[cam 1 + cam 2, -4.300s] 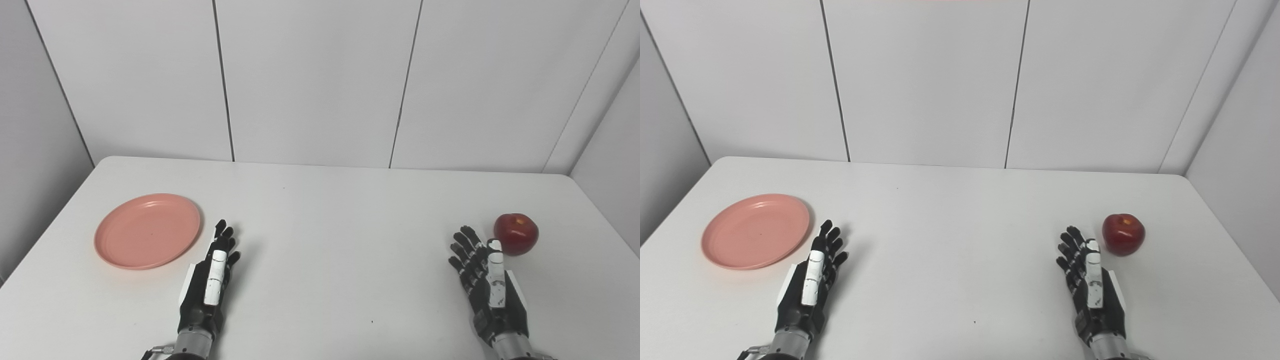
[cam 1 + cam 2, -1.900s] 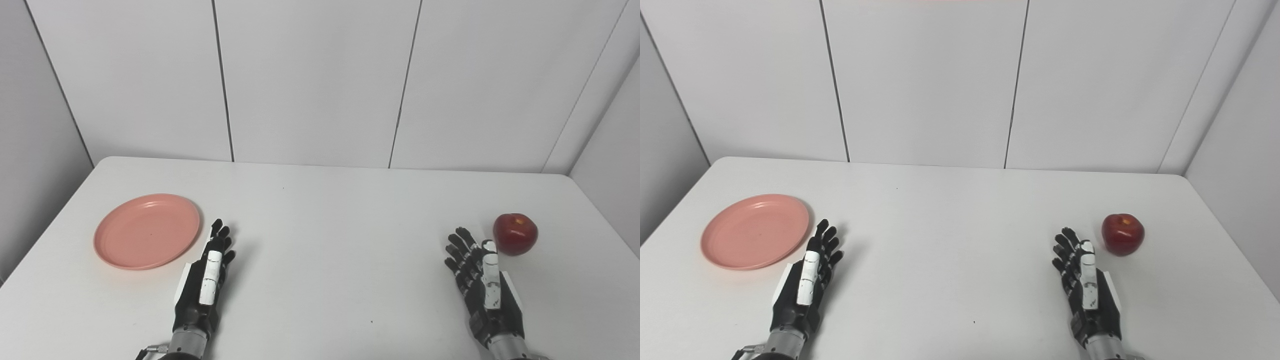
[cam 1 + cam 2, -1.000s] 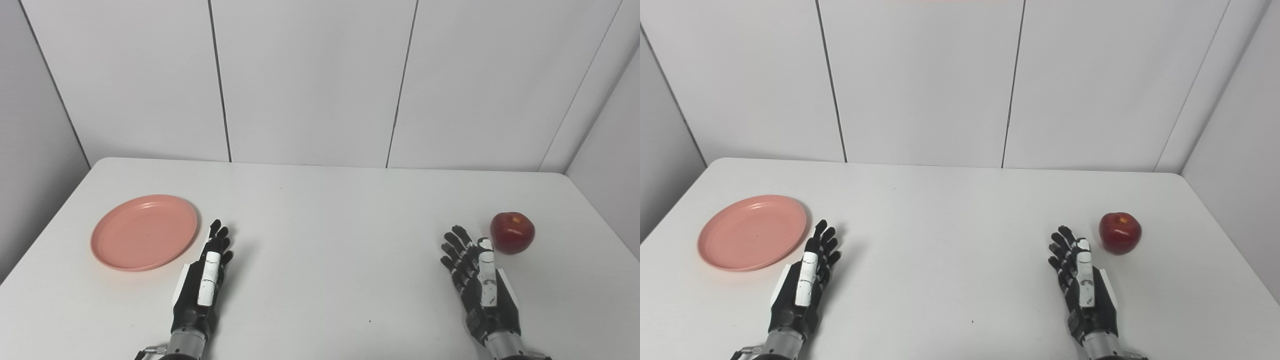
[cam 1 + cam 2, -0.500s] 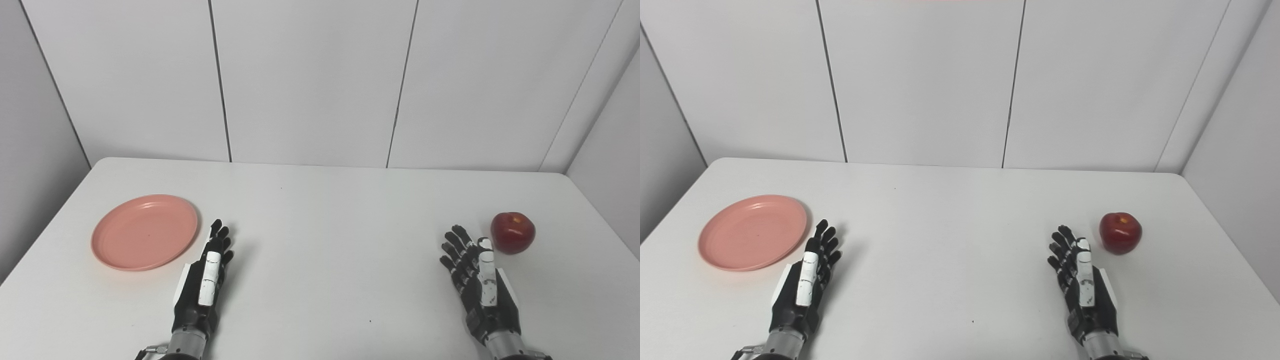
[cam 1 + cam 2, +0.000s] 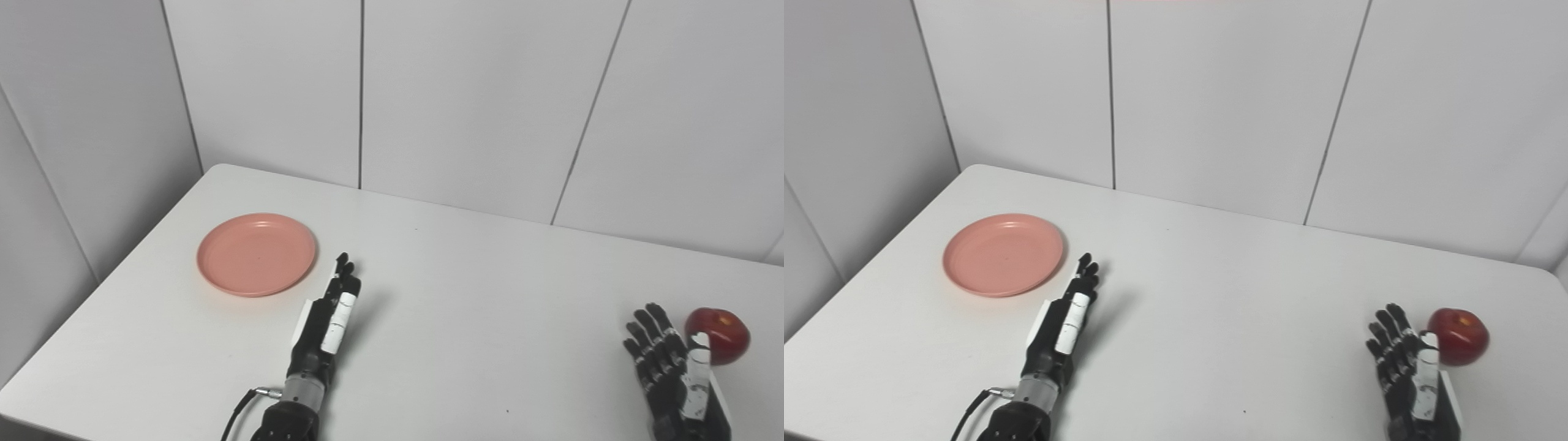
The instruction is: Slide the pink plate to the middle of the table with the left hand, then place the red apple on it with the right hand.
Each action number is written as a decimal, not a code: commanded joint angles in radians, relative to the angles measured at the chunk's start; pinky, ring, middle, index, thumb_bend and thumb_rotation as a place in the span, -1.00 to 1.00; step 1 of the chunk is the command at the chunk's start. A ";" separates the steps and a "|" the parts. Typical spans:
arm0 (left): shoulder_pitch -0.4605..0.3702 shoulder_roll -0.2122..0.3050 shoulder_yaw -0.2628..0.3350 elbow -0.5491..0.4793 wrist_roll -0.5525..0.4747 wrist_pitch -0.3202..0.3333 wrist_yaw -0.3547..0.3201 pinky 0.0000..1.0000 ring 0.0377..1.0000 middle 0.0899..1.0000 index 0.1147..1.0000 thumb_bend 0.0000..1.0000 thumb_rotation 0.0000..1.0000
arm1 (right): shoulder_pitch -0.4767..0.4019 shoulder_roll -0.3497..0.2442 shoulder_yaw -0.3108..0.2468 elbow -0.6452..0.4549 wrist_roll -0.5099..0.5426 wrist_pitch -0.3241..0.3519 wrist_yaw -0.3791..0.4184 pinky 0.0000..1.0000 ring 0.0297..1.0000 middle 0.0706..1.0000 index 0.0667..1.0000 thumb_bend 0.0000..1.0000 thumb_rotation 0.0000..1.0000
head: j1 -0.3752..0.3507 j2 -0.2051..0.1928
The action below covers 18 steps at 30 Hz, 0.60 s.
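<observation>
A pink plate (image 5: 256,253) lies flat on the left part of the white table (image 5: 478,294), well short of the table's middle, with nothing on it. The left hand (image 5: 327,318) rests just beside the plate's near right rim, palm turned inward and fingers (image 5: 343,272) stretched straight ahead and held close together, holding nothing; a small gap of bare table shows between the fingertips and the plate's edge, so the two are apart. A thin dark cable (image 5: 236,413) loops out from the left wrist near the bottom edge of the view. Far over on the right side of the table sits the red apple (image 5: 1458,335), upright with its stem dimple facing up. The right hand (image 5: 1412,373) lies just beside it on the inner side, fingers spread a little and extended forward, gripping nothing; its white-backed thumb (image 5: 1427,364) reaches close to the apple's left flank, though whether the thumb actually touches the fruit cannot be told from these views. Grey panelled walls (image 5: 465,104) stand behind the table and along its left edge.
</observation>
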 commanded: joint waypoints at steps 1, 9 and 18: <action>-0.005 -0.023 -0.019 0.027 0.025 -0.031 0.015 1.00 1.00 1.00 1.00 0.67 0.95 | 0.011 -0.009 -0.010 0.045 0.008 -0.018 0.010 1.00 0.94 0.91 0.89 0.80 1.00 | 0.019 -0.010; -0.026 -0.038 -0.034 0.090 0.060 -0.072 0.044 1.00 1.00 1.00 1.00 0.63 1.00 | -0.010 -0.026 -0.022 0.111 0.013 -0.041 0.023 1.00 0.96 0.93 0.91 0.79 1.00 | 0.100 -0.066; -0.039 -0.048 -0.047 0.157 0.096 -0.126 0.070 1.00 1.00 1.00 1.00 0.54 1.00 | -0.022 -0.033 -0.035 0.161 0.032 -0.054 0.053 1.00 1.00 0.99 0.99 0.85 1.00 | 0.143 -0.124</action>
